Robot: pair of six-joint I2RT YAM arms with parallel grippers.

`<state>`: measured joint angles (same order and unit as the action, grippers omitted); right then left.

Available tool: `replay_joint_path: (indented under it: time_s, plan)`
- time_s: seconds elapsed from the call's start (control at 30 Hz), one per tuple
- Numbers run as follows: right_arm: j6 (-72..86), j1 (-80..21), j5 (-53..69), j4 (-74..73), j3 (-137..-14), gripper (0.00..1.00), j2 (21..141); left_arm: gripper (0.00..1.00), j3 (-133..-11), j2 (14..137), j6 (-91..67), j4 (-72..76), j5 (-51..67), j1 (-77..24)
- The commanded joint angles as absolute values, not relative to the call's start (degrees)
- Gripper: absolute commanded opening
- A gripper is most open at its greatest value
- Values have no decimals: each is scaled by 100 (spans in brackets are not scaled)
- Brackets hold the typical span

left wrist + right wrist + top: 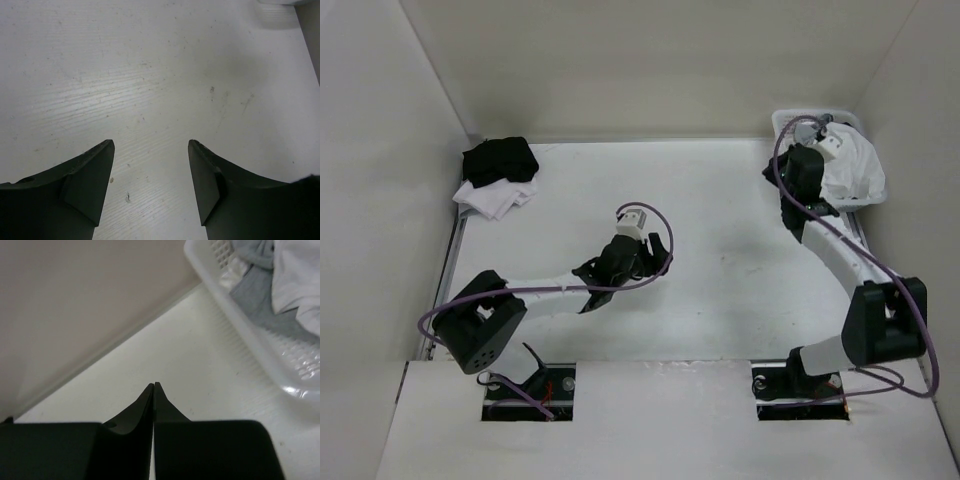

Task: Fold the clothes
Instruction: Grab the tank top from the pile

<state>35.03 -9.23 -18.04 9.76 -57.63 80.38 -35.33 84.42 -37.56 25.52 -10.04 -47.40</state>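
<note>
Right now the left gripper (150,145) has its jaws wide apart over the table (150,60), and the right gripper (154,385) has its jaws pressed together just beside the white basket (240,330). The clothes (300,270) lie bunched inside that basket at the far right corner, touching a grey garment (255,295). A black-and-white stack (498,178) sits far left.

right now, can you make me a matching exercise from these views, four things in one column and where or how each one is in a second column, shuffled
Things
1. left gripper
2. right gripper
3. white basket
4. black and white stack of garments

Place or state
a. far left corner
b. shut, holding nothing
c. far right corner
d. open, holding nothing

Pairs: 1-d, 2-b, 3-c, 4-a
</note>
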Motion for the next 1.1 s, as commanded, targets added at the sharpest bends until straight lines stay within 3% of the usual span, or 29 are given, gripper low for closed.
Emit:
replay_joint_path:
  time_s: [0.0,0.1,0.37,0.53,1.0,1.03,1.07]
  plan:
    - [3287,-288,-1890,687,-6694,2,8751,59,-3437,8350,-3586,2997,-967,-4750]
    - [3059,223,-1986,432,-7494,4,9464,56,-3305,8236,-3568,3172,-949,-4671]
    - [3076,1357,-1952,-236,-9419,47,11352,53,-3146,8411,-3480,3604,-897,-4583]
    - [3102,1674,-1619,-658,-10561,59,12416,53,-3182,8534,-3516,3682,-809,-4557]
    - [3454,1745,-1371,-1134,-11926,48,13675,53,-3111,8727,-3753,4008,-527,-4372]
    - [3454,1753,-1362,-1169,-12005,45,13745,53,-3103,8736,-3762,4017,-527,-4355]
    - [3454,1762,-1362,-1178,-12049,31,13790,53,-3103,8745,-3779,4025,-519,-4346]
